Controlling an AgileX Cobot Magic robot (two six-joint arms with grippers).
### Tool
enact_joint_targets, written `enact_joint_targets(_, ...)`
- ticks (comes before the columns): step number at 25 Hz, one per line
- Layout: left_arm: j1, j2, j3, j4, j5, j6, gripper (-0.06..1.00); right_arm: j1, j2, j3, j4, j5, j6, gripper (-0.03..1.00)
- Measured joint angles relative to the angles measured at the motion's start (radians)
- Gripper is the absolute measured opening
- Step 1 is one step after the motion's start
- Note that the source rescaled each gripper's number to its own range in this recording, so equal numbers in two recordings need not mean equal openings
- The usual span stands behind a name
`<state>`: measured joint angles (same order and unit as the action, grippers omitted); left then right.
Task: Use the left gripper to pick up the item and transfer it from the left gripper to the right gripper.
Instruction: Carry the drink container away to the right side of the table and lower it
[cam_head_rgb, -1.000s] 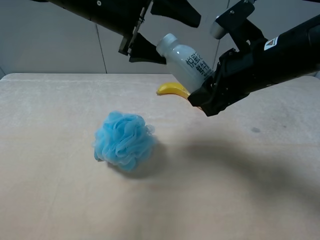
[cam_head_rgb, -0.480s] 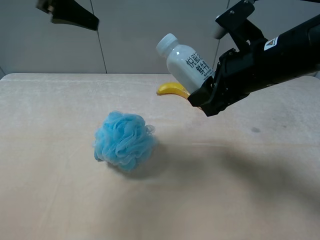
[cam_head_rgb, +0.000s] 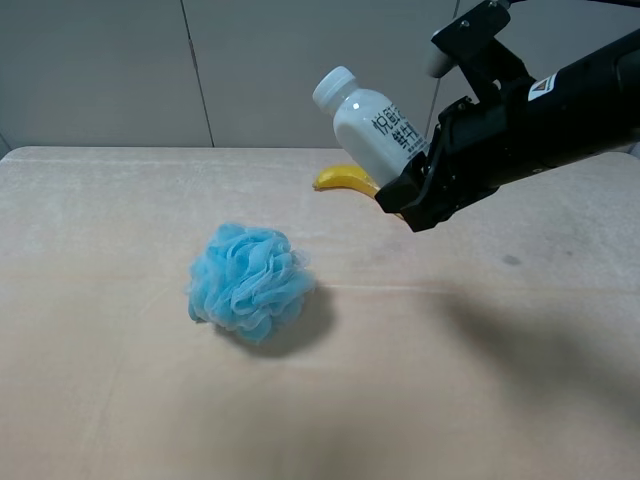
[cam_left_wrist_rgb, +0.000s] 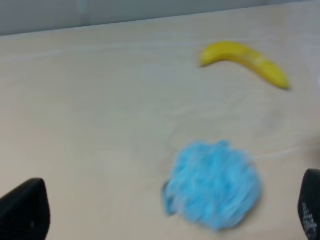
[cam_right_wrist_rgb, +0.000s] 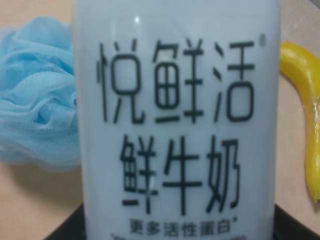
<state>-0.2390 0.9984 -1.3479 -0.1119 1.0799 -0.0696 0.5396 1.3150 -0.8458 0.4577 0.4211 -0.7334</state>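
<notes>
The item, a white bottle (cam_head_rgb: 368, 122) with a white cap and black characters, is held tilted in the air above the table, cap toward the upper left. My right gripper (cam_head_rgb: 420, 168) is shut on its lower end. In the right wrist view the bottle (cam_right_wrist_rgb: 175, 125) fills the picture, with the dark jaws at its base. My left gripper is out of the exterior view. In the left wrist view the left gripper (cam_left_wrist_rgb: 167, 217) is open and empty, its two black fingertips (cam_left_wrist_rgb: 22, 212) wide apart high above the table.
A blue mesh puff (cam_head_rgb: 250, 282) lies on the beige table (cam_head_rgb: 120, 400) left of centre. A yellow banana (cam_head_rgb: 345, 180) lies behind, partly hidden by the right gripper. Both show in the left wrist view: puff (cam_left_wrist_rgb: 215, 185), banana (cam_left_wrist_rgb: 245, 61).
My left arm, open beside the bottle's cap one second ago, has drawn away up and to the left, out of the exterior view. The right gripper and bottle have stayed put.
</notes>
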Motion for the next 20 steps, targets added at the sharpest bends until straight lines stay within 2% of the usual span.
enact_joint_targets(3,0.0,-0.124,0.1,0.086,0.034,-0.044,1.0,0.0,0.0,0.0,0.0,0.0,0.0,0.01)
enact_joint_targets(6,0.0,-0.254,0.229,0.129,0.047,-0.056,1.0,0.0,0.0,0.0,0.0,0.0,0.002,0.01)
enact_joint_targets(14,0.0,-0.611,0.581,0.163,0.057,-0.056,1.0,0.0,0.0,0.0,0.004,0.0,0.008,0.01)
enact_joint_targets(20,0.0,-0.855,0.726,0.178,0.053,-0.006,0.99,0.0,0.0,0.0,0.005,0.0,0.032,0.01)
